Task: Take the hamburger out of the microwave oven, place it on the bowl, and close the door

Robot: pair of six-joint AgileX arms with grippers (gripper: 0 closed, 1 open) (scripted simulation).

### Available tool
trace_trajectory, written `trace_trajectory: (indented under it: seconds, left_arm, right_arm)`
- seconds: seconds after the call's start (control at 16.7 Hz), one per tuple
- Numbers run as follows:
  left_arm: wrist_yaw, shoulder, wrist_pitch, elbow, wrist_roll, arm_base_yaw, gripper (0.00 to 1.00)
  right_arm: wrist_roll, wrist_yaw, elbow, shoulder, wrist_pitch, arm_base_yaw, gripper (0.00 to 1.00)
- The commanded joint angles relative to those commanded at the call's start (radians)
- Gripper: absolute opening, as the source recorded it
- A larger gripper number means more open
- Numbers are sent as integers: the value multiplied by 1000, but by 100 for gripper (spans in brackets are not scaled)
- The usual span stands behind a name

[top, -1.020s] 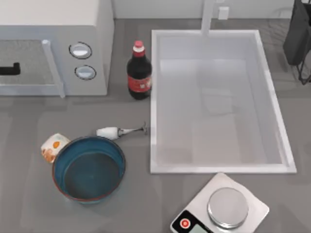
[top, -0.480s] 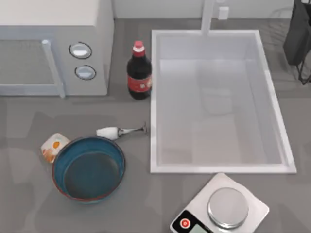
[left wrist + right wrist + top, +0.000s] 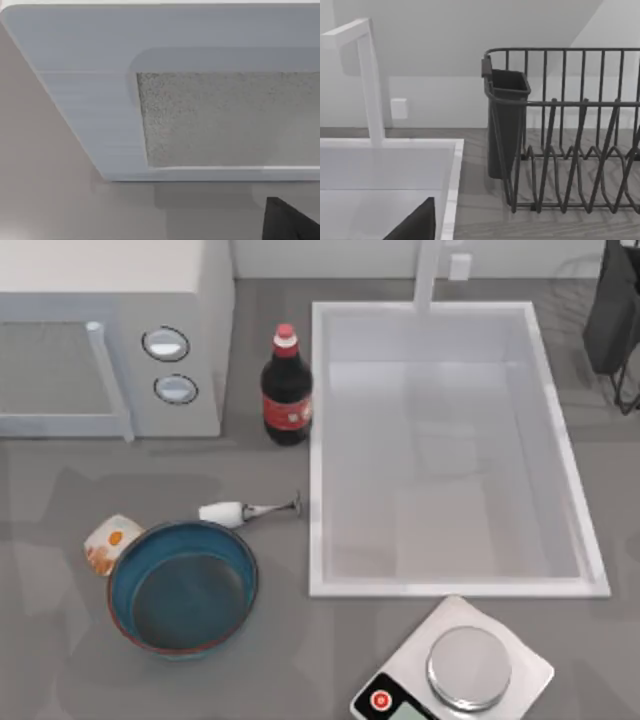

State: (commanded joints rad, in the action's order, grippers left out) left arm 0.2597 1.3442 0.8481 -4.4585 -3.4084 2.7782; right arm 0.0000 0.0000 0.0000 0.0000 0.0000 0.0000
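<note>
The white microwave oven (image 3: 150, 300) stands at the back left, and its mesh-window door (image 3: 50, 375) with the white bar handle (image 3: 110, 382) sits flush against it. The hamburger (image 3: 110, 543) lies on the table against the outer left rim of the blue bowl (image 3: 183, 585), not inside it. The bowl holds nothing. In the left wrist view the door's mesh window (image 3: 230, 117) is close, and a dark corner of my left gripper (image 3: 287, 220) shows. A dark part of my right gripper (image 3: 415, 225) shows over the sink in the right wrist view.
A cola bottle (image 3: 287, 390) stands right of the microwave. A small wine glass (image 3: 245, 511) lies on its side behind the bowl. The white sink (image 3: 450, 450) with its faucet (image 3: 370, 80) takes up the right, with a dark dish rack (image 3: 570, 130) beyond and a scale (image 3: 455, 670) in front.
My left gripper, seen at the door's window at the top view's left edge a second ago, has drawn out of that view. Nothing else has moved.
</note>
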Motion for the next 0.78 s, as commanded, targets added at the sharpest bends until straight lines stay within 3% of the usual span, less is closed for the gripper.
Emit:
trace_trajectory:
  seconds: [0.42,0.78]
  left_arm:
    - [0,-105,-304,-187,2,-1,0]
    - [0,-118,-339,-216,3,0,0]
  right_arm:
    - [0,0,0,0,0,0,100]
    - [0,0,0,0,0,0,100]
